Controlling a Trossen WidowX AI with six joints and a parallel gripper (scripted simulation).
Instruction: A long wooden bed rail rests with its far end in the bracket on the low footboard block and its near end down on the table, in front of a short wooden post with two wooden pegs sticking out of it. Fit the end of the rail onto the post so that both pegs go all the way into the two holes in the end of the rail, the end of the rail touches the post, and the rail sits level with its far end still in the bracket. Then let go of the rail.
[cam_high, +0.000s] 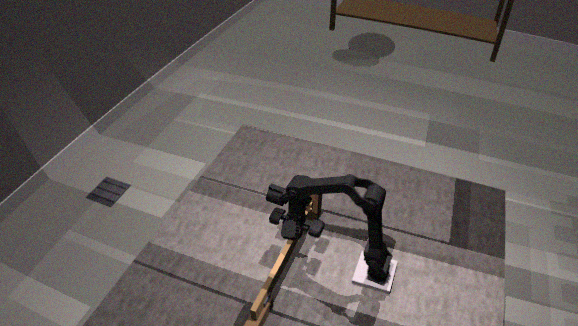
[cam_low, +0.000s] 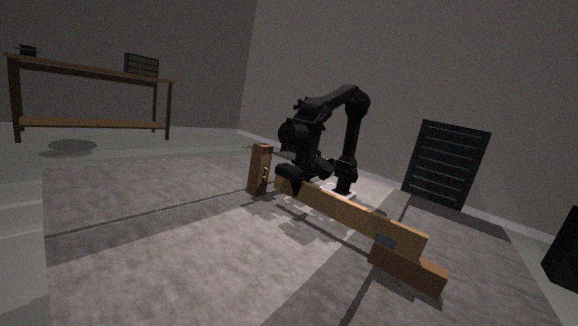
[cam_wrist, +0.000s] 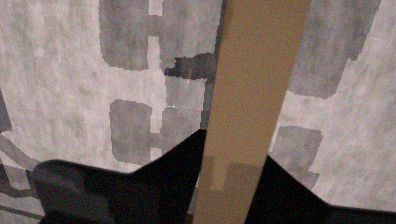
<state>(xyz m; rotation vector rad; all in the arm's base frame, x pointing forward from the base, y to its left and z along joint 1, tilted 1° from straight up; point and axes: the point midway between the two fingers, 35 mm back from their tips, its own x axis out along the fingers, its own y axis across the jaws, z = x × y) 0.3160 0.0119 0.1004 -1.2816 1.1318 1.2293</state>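
Observation:
The long wooden rail (cam_high: 280, 263) (cam_low: 345, 211) (cam_wrist: 255, 90) runs from the low footboard block (cam_low: 410, 272) toward the short upright post (cam_high: 316, 206) (cam_low: 258, 167). The rail's far end sits at the grey bracket (cam_low: 386, 240) on the block. Its near end is held off the table and looks roughly level. A narrow gap shows between that end and the post, and the pegs (cam_low: 265, 175) show on the post's face, outside the rail. My gripper (cam_low: 296, 190) (cam_wrist: 221, 140) is shut on the rail close to its near end, one finger on each side. The holes in the rail end are hidden.
The arm's white base plate (cam_high: 359, 276) lies to one side of the rail. A wooden workbench (cam_low: 90, 72) stands in the background, and a dark slatted panel (cam_low: 447, 162) leans by the wall. Patchy shadows cross the surface under the rail.

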